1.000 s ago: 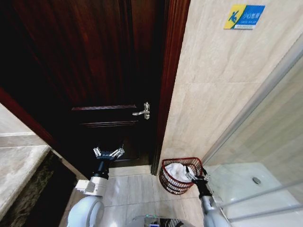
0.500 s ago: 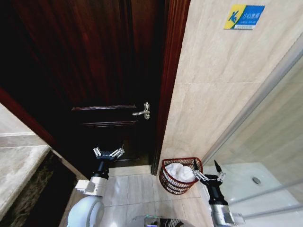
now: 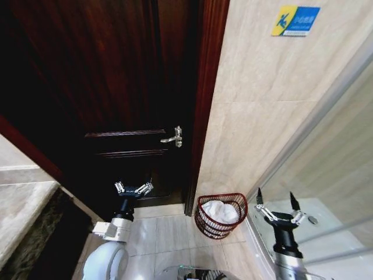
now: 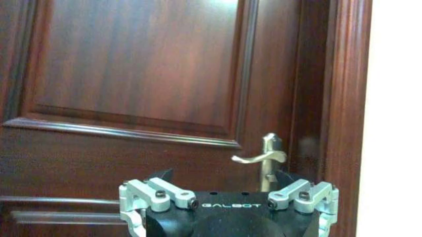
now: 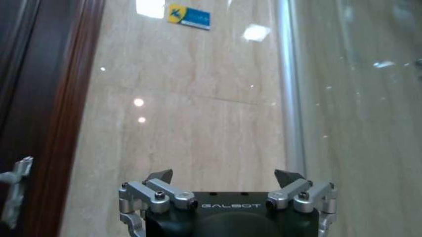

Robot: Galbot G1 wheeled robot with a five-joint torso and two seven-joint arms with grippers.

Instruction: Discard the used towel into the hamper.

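The hamper, a small dark reddish-brown woven basket, stands on the floor against the tiled wall beside the door frame. A white towel lies bunched inside it. My right gripper is raised to the right of the hamper, open and empty, with its fingers spread in front of the glass panel. In the right wrist view the same gripper points at the tiled wall. My left gripper is held open and empty before the dark door, left of the hamper. In its own wrist view the left gripper faces the door.
A dark wooden door with a metal lever handle fills the left. Its frame meets a beige tiled wall. A glass shower panel stands at the right. A stone counter edge lies at the far left.
My right gripper has come up and away to the right from the hamper's rim, now empty beside the glass. The towel stays in the hamper. The left arm has not moved.
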